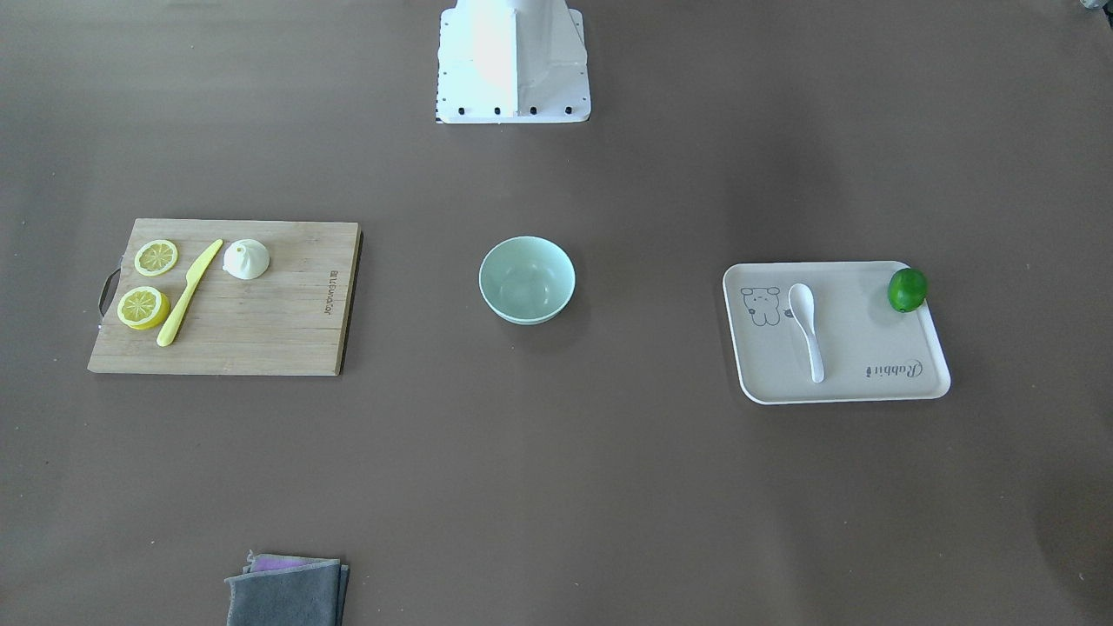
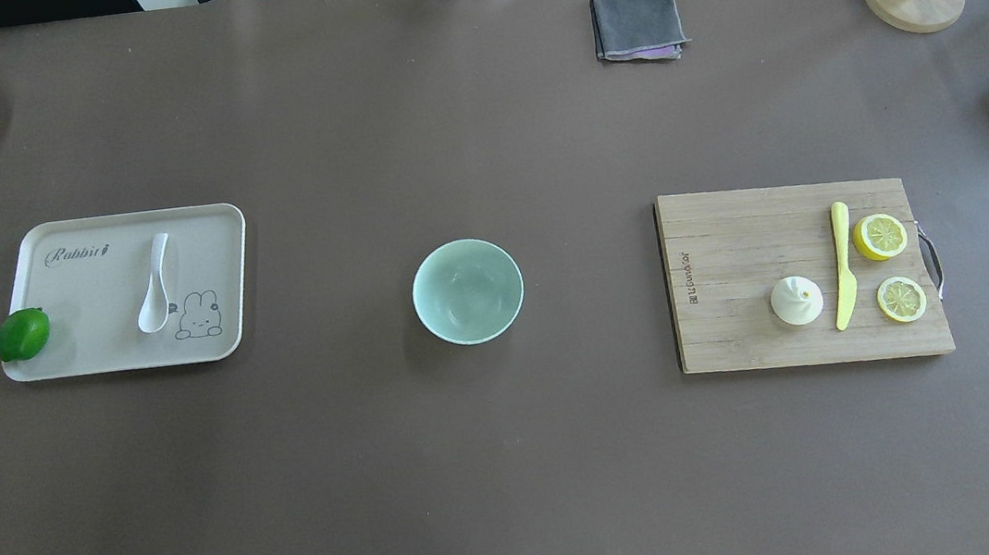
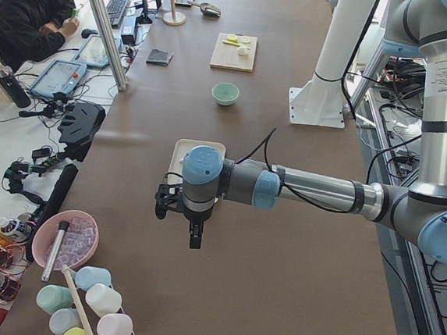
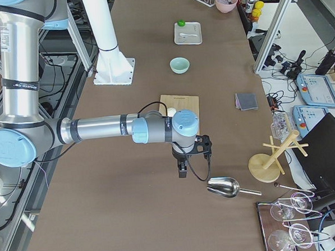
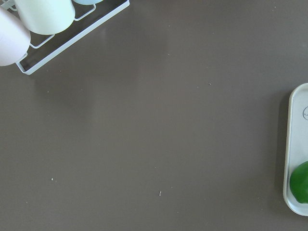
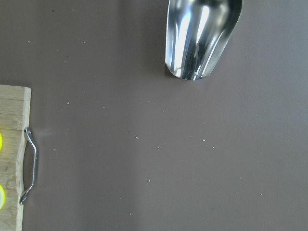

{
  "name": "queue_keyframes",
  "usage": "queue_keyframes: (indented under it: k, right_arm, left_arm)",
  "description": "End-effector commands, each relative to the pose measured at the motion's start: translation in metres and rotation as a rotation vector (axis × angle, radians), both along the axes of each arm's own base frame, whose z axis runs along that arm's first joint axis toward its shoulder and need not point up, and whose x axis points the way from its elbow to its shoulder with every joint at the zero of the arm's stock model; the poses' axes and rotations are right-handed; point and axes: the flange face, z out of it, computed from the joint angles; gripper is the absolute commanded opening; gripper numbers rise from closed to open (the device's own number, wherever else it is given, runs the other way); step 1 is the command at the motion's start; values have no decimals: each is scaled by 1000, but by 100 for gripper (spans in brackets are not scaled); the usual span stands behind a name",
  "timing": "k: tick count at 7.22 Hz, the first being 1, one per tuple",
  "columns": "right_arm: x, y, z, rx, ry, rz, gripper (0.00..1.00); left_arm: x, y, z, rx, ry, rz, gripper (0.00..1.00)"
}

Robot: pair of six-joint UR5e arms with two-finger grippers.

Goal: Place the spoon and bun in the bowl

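Nearest, the left gripper (image 3: 193,242) hangs over bare table, short of the tray (image 2: 87,296). Whether its fingers are apart cannot be told, nor the right gripper's (image 4: 181,171), near the metal scoop (image 4: 224,187). One white spoon (image 2: 156,286) lies on the tray, its oval scoop end toward the robot, near one lime (image 2: 22,334). One pleated white bun (image 2: 797,300) sits on the cutting board (image 2: 743,333), just beside one knife (image 2: 842,266) and two lemon slices (image 2: 880,235). One mint bowl (image 2: 467,292) stands between tray and board.

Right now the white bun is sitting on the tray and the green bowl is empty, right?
Not quite: the bun sits on the wooden cutting board, not the tray, as the overhead exterior view shows. The bowl is indeed empty.
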Motion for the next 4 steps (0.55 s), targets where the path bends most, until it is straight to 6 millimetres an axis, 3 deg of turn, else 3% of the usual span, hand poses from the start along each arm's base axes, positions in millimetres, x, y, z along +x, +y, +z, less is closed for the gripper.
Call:
queue_keyframes:
  k: [1, 4]
  right_arm:
    - [0, -1, -1, 2, 0, 0, 100]
    - [0, 0, 0, -4, -1, 4, 100]
  left_arm:
    - [0, 0, -1, 2, -1, 0, 98]
    - [2, -3, -9, 39, 7, 3, 98]
